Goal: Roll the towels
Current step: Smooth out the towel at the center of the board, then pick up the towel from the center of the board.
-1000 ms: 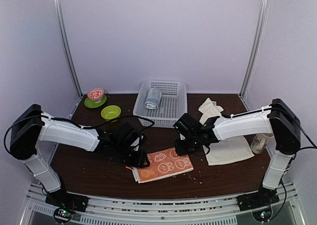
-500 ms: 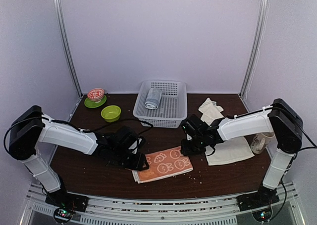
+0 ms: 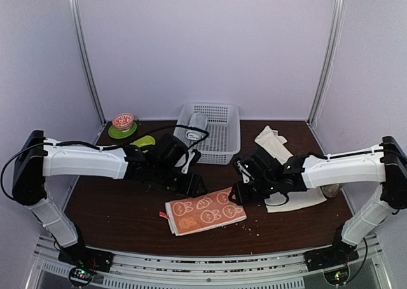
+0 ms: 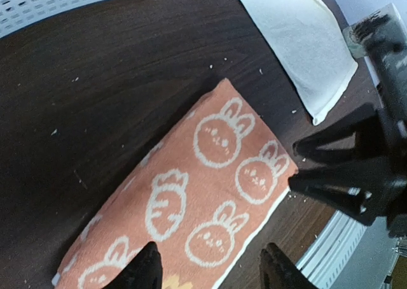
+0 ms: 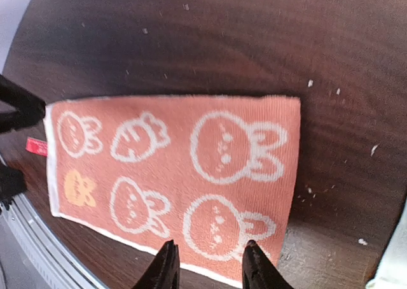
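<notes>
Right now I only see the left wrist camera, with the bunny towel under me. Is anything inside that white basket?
Observer: Yes, one grey-blue rolled towel lies in the basket.
Operator: Is the white towel flat all over?
Observer: No, the cream towel is bunched up at its far end, near the back of the table.
Operator: Does the bunny towel have a tag?
Observer: Yes, the orange towel has a small red tag on one short edge.

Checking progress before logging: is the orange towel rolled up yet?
No, the orange towel lies flat on the table, bunny prints facing up.
</notes>
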You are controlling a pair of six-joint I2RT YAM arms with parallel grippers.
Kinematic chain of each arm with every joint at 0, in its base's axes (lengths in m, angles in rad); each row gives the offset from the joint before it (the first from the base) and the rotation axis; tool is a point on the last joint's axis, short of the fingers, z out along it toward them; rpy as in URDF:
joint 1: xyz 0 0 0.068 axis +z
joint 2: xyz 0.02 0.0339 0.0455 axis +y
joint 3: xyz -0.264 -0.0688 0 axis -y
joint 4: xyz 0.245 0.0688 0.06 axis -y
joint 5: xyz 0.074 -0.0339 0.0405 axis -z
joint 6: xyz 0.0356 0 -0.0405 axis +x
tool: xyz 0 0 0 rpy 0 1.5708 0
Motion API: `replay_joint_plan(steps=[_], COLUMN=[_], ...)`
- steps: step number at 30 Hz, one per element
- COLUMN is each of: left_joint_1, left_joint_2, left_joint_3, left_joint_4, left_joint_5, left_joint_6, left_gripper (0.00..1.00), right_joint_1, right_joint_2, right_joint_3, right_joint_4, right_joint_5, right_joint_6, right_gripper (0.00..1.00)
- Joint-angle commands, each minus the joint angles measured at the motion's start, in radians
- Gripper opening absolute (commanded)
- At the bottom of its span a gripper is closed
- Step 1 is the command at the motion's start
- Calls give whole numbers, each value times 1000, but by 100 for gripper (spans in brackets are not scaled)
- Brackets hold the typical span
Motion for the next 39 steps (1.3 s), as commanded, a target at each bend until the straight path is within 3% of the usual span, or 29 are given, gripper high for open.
replay_joint_plan(steps=[1, 10, 16, 24, 29, 39], left_joint_1=[-3, -3, -3, -3, -3, -3], left_joint_2=[125, 223, 226, 235, 251, 272], left_joint_3=[66, 57, 63, 34, 23, 9], left_joint_4=[27, 36, 31, 25, 25, 33], left_joint_5=[44, 29, 15, -22, -31, -35], left_joint_6=[19, 15, 38, 49, 52, 60], left_gripper=[53, 48, 47, 44, 42, 41], right_joint_1=[14, 18, 6, -79, -112, -147], right_joint_2=[47, 3, -128, -41, -2, 95], right_joint_3=[-91, -228, -253, -294, -318, -381], right_joint_4=[73, 104, 102, 294, 353, 448], right_joint_5=[-24, -23, -11, -224, -281, -372], right_joint_6=[79, 136, 165, 259, 297, 345], right_gripper=[34, 32, 47, 51, 56, 46])
